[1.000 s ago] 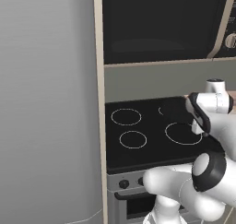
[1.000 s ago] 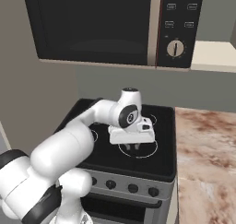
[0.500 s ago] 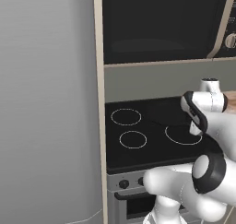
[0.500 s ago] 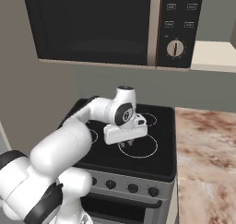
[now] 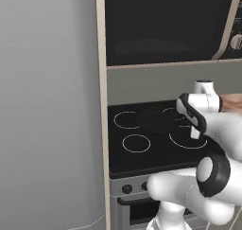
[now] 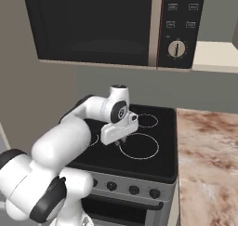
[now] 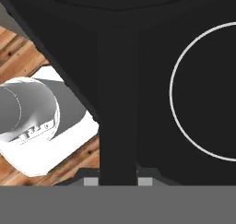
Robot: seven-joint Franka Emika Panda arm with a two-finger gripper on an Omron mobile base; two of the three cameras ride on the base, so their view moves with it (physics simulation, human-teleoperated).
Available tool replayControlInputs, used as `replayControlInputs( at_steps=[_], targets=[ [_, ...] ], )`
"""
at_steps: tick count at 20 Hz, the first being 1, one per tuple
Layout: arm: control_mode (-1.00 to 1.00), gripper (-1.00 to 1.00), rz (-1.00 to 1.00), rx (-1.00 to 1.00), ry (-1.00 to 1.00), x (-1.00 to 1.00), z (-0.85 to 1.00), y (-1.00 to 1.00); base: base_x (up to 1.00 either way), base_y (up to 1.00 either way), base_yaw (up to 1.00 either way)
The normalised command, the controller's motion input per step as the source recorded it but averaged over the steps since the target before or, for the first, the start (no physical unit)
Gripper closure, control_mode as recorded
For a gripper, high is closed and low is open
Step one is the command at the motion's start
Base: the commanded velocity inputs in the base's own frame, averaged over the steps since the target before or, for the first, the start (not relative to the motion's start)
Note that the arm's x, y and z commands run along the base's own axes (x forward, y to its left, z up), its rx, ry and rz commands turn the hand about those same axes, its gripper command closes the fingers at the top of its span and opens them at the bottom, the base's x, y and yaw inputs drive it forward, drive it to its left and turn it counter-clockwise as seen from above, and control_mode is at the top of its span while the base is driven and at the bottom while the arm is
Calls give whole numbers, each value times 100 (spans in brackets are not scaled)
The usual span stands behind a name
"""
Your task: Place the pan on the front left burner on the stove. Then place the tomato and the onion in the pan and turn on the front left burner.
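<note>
— Where do we stand with the tool [image 5: 194, 132]?

— In the hand view we see it closed narrow on the handle of the pan [image 7: 119, 103], the dark bar running straight up between its fingertips; so we judge the pan is in our grip

— And the pan itself?

— From the left base view its round black body [image 5: 155, 121] sits over the middle of the stove [image 5: 156, 155], toward the back, beside the rear left ring; whether it touches the glass or hangs just above it we cannot tell

— So it is not on the front left burner [image 5: 136, 143]?

— Not yet; that small ring lies bare, nearer us and to the left of the pan; we would call the first step under way but unfinished

— What is left for us?

— Setting the pan on that ring and letting go; then the tomato and the onion go in; then the knobs [image 5: 126, 188] on the grey front, untouched as far as we judge
</note>
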Motion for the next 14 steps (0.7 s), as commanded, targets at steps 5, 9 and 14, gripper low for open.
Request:
replayControlInputs(
  at_steps=[5, 9, 14],
  targets=[
    [-100, 100, 23, 1, 7, 24, -14, 19, 0, 0, 0],
    [-100, 100, 22, 1, 7, 19, -21, 16, 0, 0, 0],
    [-100, 100, 19, 2, 5, 16, -11, 11, 0, 0, 0]
  ],
)
